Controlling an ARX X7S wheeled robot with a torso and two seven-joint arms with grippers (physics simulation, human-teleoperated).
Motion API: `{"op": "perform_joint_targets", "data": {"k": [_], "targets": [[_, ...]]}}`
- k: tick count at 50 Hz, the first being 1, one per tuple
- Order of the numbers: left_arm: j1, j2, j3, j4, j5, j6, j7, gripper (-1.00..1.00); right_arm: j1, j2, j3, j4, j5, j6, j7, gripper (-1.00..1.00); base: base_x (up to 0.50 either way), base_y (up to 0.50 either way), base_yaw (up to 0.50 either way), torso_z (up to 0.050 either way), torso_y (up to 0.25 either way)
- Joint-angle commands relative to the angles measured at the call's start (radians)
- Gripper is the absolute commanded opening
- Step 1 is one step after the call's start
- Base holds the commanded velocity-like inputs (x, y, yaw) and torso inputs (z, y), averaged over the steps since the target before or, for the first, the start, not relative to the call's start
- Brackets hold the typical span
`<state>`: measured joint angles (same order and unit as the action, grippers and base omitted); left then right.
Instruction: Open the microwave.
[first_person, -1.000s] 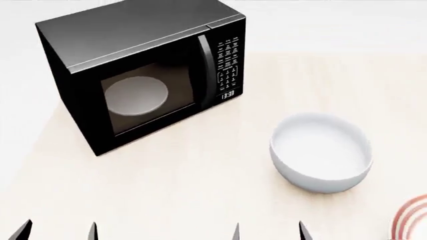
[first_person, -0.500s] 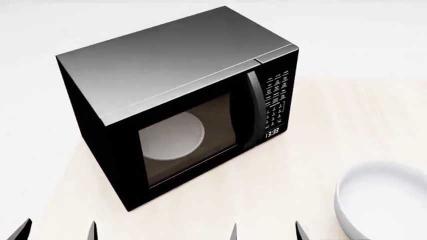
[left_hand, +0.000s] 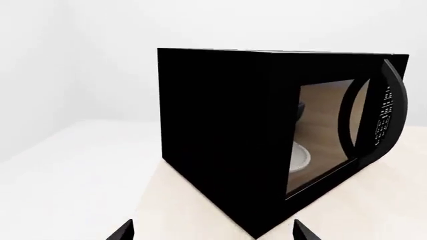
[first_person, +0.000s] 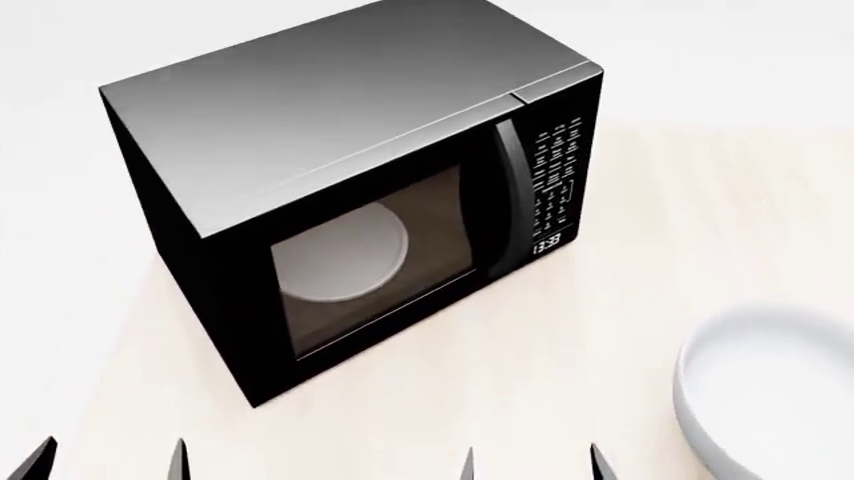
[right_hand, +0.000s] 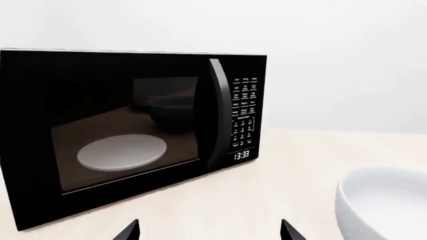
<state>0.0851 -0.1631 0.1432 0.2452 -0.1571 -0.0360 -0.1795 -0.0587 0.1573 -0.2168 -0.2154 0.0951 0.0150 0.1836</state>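
The microwave (first_person: 334, 130) is a black box with a grey top, standing on the table with its door shut. Its curved door handle (first_person: 507, 200) sits beside the button panel (first_person: 557, 175) and the display reading 13:33 (first_person: 547, 243). The white turntable plate (first_person: 340, 250) shows through the glass. My left gripper (first_person: 110, 462) is open at the bottom left, well short of the microwave; in the left wrist view (left_hand: 212, 231) it faces the microwave's near corner (left_hand: 227, 140). My right gripper (first_person: 531, 465) is open and empty at the bottom middle; the right wrist view (right_hand: 210, 231) looks at the door (right_hand: 127, 135).
A white bowl (first_person: 767, 395) stands on the light wooden table (first_person: 561, 380) to the right of the microwave, also in the right wrist view (right_hand: 383, 207). Beyond the table's left edge is white floor (first_person: 54, 280).
The head view closed in on the microwave one second to half a second ago, so it looms larger and the bowl slid to the right edge. Since then only a slight shift. Grippers stay open.
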Motion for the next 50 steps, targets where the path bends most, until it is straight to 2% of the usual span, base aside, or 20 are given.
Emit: {"op": "perform_joint_targets", "data": {"k": [1, 28, 34, 42, 50], "targets": [[0.001, -0.007, 0.008, 0.005, -0.002, 0.002, -0.011, 1.00, -0.001, 0.009, -0.008, -0.009, 0.007, 0.001, 0.009, 1.00, 0.00, 0.00, 0.00, 0.017, -0.154], [-0.001, -0.019, 0.023, 0.001, -0.006, 0.018, -0.035, 1.00, 0.000, 0.023, -0.017, -0.018, 0.038, -0.003, 0.021, 1.00, 0.00, 0.00, 0.00, 0.019, -0.154], [-0.001, -0.023, 0.018, 0.010, -0.032, 0.005, -0.034, 1.00, 0.011, 0.031, -0.002, -0.022, 0.069, 0.001, 0.017, 1.00, 0.00, 0.00, 0.00, 0.002, 0.000], [0.003, -0.030, 0.024, 0.016, -0.029, 0.006, -0.040, 1.00, 0.116, 0.062, -0.001, -0.093, 0.063, 0.174, 0.033, 1.00, 0.00, 0.00, 0.00, 0.000, 0.000], [0.006, -0.037, 0.024, 0.031, -0.044, -0.003, -0.042, 1.00, 0.274, 0.088, -0.008, -0.062, 0.065, 0.324, 0.016, 1.00, 0.00, 0.00, 0.00, 0.000, 0.000]]}}
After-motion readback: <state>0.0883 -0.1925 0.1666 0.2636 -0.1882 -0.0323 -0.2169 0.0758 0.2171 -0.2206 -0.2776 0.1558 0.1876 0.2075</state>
